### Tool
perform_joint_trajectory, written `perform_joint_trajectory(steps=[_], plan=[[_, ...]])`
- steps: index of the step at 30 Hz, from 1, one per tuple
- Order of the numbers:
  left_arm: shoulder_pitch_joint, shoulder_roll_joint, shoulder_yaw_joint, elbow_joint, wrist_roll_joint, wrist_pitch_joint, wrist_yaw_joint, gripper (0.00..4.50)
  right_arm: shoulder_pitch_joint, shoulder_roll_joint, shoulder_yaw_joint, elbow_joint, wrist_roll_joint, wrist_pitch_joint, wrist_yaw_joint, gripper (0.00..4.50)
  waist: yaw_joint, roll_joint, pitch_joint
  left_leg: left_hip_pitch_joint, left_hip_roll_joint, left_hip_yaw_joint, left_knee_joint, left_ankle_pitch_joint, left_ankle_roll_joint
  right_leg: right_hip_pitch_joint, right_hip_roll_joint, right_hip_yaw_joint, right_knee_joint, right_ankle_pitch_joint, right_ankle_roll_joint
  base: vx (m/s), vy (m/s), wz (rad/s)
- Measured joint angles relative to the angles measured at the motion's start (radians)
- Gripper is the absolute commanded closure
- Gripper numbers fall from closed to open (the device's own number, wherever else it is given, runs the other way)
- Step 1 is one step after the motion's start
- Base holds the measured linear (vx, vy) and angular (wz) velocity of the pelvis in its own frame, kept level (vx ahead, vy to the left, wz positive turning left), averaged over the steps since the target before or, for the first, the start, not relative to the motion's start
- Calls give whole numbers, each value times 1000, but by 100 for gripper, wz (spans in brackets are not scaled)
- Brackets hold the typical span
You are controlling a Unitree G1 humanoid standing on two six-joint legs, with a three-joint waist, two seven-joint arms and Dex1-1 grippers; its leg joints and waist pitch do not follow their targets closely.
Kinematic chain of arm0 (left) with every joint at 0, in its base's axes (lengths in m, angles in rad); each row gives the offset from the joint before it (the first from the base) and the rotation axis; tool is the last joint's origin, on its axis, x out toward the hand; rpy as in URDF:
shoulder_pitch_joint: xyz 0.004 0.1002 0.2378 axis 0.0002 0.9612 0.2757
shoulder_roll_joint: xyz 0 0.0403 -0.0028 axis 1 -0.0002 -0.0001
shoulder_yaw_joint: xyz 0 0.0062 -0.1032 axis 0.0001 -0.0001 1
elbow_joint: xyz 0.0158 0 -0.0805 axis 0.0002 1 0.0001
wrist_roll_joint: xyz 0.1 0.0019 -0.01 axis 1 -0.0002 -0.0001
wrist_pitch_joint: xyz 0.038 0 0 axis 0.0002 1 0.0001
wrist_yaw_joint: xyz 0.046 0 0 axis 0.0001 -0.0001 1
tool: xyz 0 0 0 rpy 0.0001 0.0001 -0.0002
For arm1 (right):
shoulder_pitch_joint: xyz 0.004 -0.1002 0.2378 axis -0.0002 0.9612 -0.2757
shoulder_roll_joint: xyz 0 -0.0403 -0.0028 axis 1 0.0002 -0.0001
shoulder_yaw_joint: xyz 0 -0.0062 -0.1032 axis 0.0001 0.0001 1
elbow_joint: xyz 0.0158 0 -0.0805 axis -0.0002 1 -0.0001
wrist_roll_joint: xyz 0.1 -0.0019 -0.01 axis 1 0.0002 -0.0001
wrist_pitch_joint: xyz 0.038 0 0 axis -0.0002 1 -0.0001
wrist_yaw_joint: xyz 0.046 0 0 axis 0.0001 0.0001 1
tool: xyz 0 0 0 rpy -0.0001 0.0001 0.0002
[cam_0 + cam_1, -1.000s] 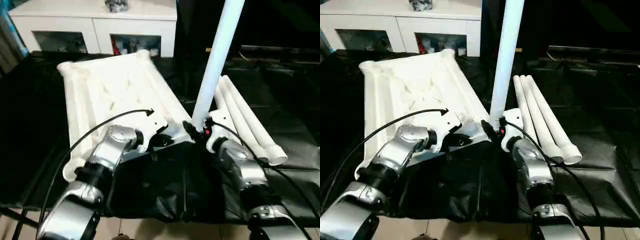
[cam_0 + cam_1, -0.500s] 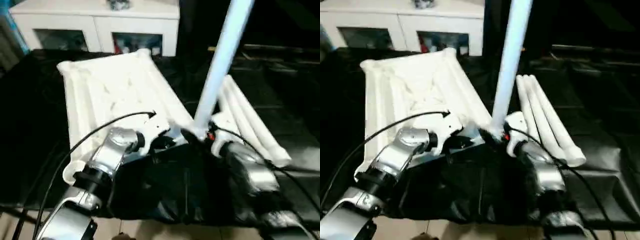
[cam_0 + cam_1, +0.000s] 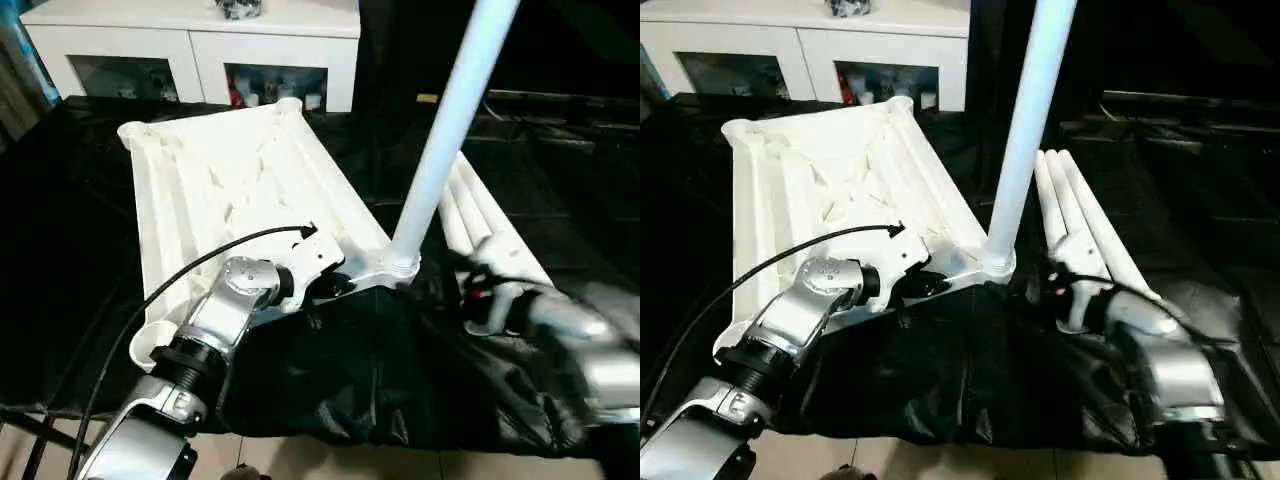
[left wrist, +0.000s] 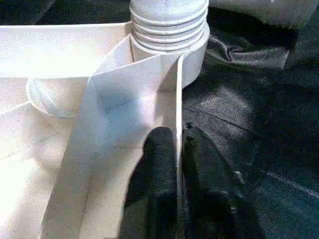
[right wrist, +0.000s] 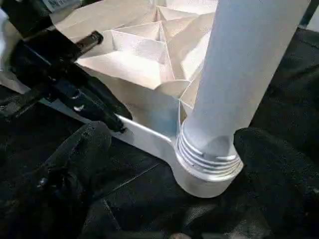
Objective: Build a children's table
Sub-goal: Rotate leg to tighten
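The upturned tabletop (image 3: 230, 190) lay on the black-draped worktop (image 3: 60, 250), one leg (image 3: 1025, 130) standing in its near corner socket (image 5: 204, 172). The left claw (image 4: 177, 149) pinched the tabletop's edge rib; the right claw (image 5: 164, 164) stood open, flanking the socket. Three spare legs (image 3: 1090, 225) lay alongside.

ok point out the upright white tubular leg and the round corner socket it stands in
upright white tubular leg (image 3: 1025, 140), right eye view, middle of the shaft
round corner socket (image 5: 199, 180), right wrist view, outer wall below the leg's ridged end
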Motion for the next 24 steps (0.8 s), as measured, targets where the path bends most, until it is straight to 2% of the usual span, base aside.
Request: perform_joint_trajectory(steps=[3,7,12,15,19,21,23,24], plan=[[0,3,22,0,-18,6,12,360,15,-3,23,-32,7,40,16,0,0,-3,2,-1,0,0,0,0,0,-1,0,0,1,0,0,0,0,0],[-6,28,88,-8,-60,11,45,360,20,20,59,-41,4,64,4,0,-4,-9,5,-2,1,0,1,1,0,-4,0,0,4,0,0,0,0,0],[-51,165,202,-35,-75,16,83,360,21,38,106,-49,-9,97,-21,0,1,-11,6,-3,1,0,0,1,-1,-6,1,0,4,0,0,0,0,0],[-54,233,246,-47,-84,42,86,360,14,74,139,-44,-34,113,-53,0,6,-16,6,-4,0,0,1,1,-1,-6,0,0,4,0,0,0,0,0],[-51,287,257,-53,-72,81,110,360,-10,113,171,5,-61,115,-103,0,12,-19,7,-4,0,0,2,1,-1,-6,0,0,5,0,0,0,0,0],[-48,326,255,-43,-33,86,146,360,-30,129,182,19,-80,120,-135,0,10,-20,7,-3,0,0,2,2,-2,-6,0,0,6,0,0,0,0,0],[-46,355,255,-30,-7,91,166,376,-44,142,190,41,-95,132,-161,0,11,-20,7,-2,0,-1,2,2,-3,-5,0,0,7,0,0,0,0,0],[-45,370,251,-21,11,94,179,396,-58,153,199,65,-115,142,-186,18,11,-20,7,-2,0,-1,2,2,-3,-5,0,0,8,0,0,0,0,0]])
